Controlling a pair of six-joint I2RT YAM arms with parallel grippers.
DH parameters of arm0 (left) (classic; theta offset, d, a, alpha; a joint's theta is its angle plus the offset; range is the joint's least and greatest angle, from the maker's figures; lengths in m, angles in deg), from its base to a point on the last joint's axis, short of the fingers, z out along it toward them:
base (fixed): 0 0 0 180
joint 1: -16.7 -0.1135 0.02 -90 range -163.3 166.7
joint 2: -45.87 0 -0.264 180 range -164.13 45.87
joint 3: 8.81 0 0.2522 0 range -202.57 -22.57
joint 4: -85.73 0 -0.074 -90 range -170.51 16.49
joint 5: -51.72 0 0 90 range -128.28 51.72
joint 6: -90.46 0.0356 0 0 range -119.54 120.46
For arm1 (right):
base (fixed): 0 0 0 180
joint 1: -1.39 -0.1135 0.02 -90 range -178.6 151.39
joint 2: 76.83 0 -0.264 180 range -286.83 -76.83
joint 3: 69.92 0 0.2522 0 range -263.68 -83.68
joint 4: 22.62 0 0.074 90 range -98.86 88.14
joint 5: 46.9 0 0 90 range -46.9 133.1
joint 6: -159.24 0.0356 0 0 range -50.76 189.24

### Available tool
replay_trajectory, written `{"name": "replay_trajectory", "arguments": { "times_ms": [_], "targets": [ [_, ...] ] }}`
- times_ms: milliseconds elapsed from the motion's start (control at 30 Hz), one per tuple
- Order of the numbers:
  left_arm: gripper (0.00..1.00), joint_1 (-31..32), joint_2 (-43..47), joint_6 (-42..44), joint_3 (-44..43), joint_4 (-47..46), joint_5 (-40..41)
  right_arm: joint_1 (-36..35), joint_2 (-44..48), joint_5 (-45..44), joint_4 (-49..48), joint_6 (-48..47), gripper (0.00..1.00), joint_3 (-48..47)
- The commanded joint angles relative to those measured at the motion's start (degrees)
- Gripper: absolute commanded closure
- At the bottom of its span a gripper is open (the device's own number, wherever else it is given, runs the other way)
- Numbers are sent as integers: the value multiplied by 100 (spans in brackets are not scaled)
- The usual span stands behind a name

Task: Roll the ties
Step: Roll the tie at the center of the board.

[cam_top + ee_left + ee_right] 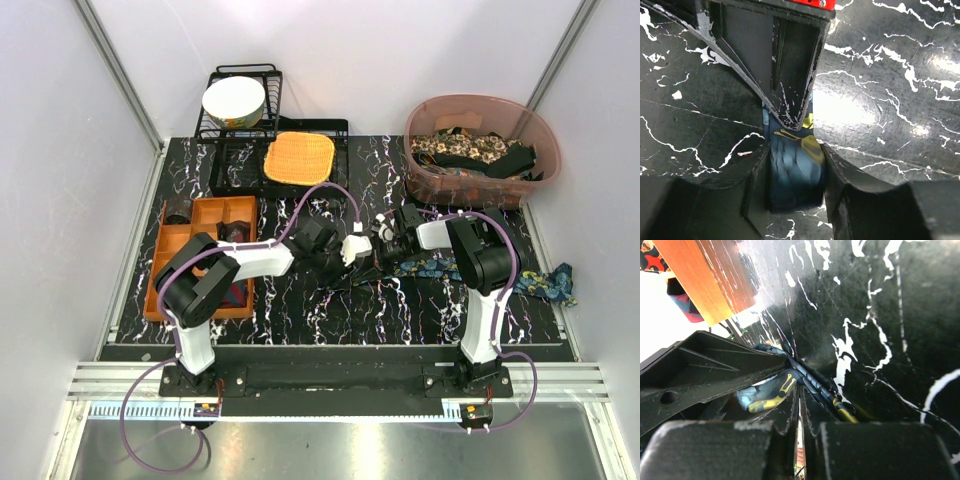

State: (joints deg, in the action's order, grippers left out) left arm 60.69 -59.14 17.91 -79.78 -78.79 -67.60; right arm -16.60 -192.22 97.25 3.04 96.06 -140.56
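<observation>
Top view: my left gripper [352, 250] and right gripper [385, 236] meet at frame centre on the tie [440, 268], which trails to the right edge.
Left wrist: my jaws clamp the rolled tie [792, 170].
Right wrist: my jaws are narrow, pinching the tie [767, 399].

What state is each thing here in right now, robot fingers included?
Blue tie, partly rolled, the rest trailing flat to the right.
Left fingers, shut on the roll.
Right fingers, shut, seemingly pinching the tie.
Pink tub, full of loose unrolled ties.
Bowl, sitting on the rack.
Orange mat, lying flat.
Orange tray, some compartments filled.
</observation>
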Motion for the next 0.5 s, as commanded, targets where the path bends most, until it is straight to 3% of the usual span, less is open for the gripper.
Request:
{"name": "replay_trajectory", "arguments": {
  "times_ms": [0,133,467],
  "targets": [
    [57,22,-116,215,-361,460,216,-2,333,-238,251,-265,89,-121],
    [60,13,-178,276,-405,628,287,138,579,-160,663,-511,80,-279],
    [57,-57,42,267,-273,628,330,288,501,-484,1236,-1232,76,-499]
  ]
}}
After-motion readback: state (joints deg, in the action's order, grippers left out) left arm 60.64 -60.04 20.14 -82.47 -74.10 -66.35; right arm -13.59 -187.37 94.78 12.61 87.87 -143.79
